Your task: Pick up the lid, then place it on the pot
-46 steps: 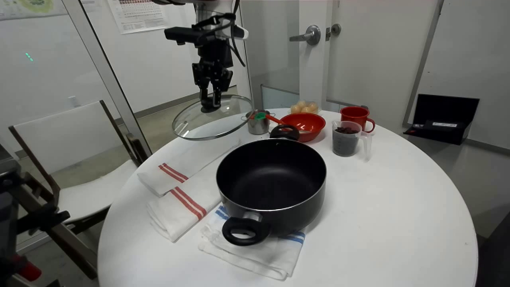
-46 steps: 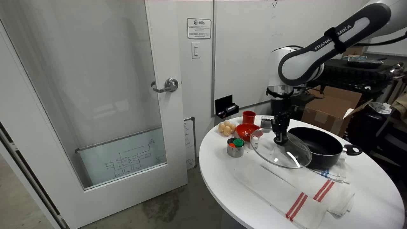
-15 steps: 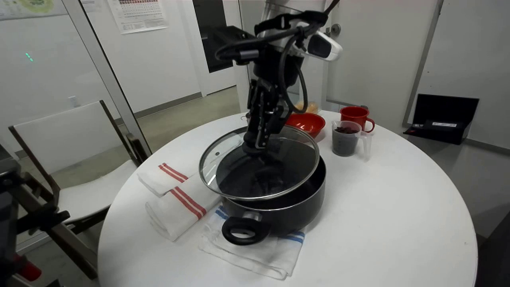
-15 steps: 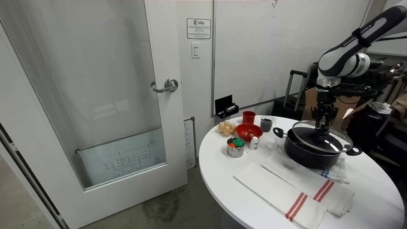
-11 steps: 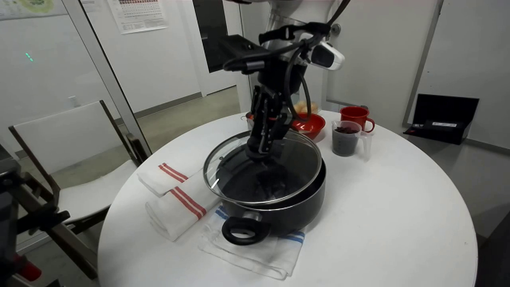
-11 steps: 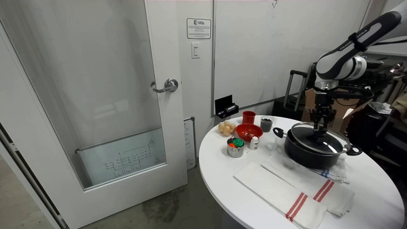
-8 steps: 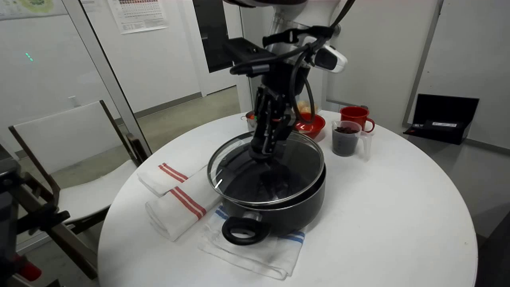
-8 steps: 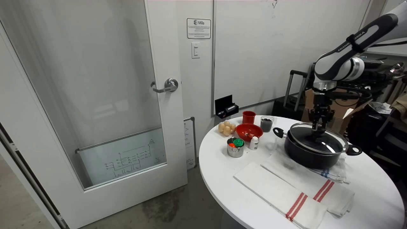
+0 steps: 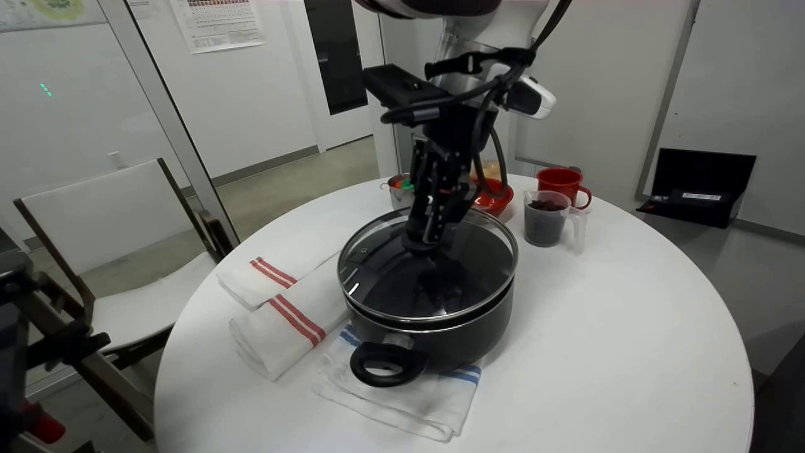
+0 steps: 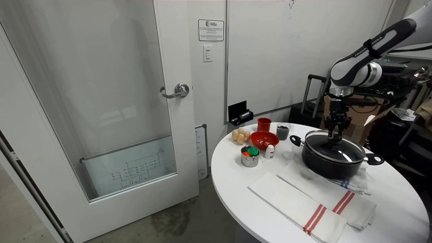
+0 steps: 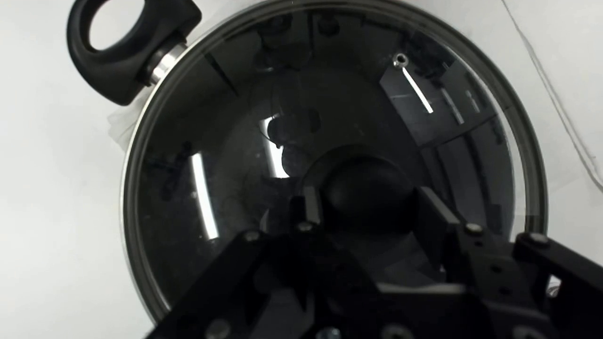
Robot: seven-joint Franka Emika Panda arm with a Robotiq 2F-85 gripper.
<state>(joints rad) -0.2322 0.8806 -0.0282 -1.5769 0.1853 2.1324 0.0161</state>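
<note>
The lid (image 9: pixel 377 277) is clear glass with a metal rim and a dark knob (image 11: pixel 365 188). It lies over the mouth of the black pot (image 9: pixel 465 346), nearly lined up with it. In an exterior view a thin dark gap shows between lid rim and pot rim at the front. In the other angle the lid (image 10: pixel 324 148) looks almost level on the pot (image 10: pixel 324 167). My gripper (image 11: pixel 365 207) has a finger on each side of the knob and is shut on it. The gripper (image 9: pixel 427 236) stands above the lid's middle. The far rim is partly hidden by the gripper.
The pot stands on a blue-striped towel (image 9: pixel 402 402). Red-striped towels (image 9: pixel 283 327) lie beside it. A red bowl (image 10: pixel 258 138), steel cup (image 10: pixel 249 160), white bottle (image 10: pixel 269 152), measuring cup (image 9: pixel 546 223), red mug (image 9: pixel 560 182) and eggs (image 10: pixel 240 136) stand near the pot.
The gripper has carried the lid from beside the pot to over it and lowered it. In the last half second the lid shifted slightly and became better centred over the pot.
</note>
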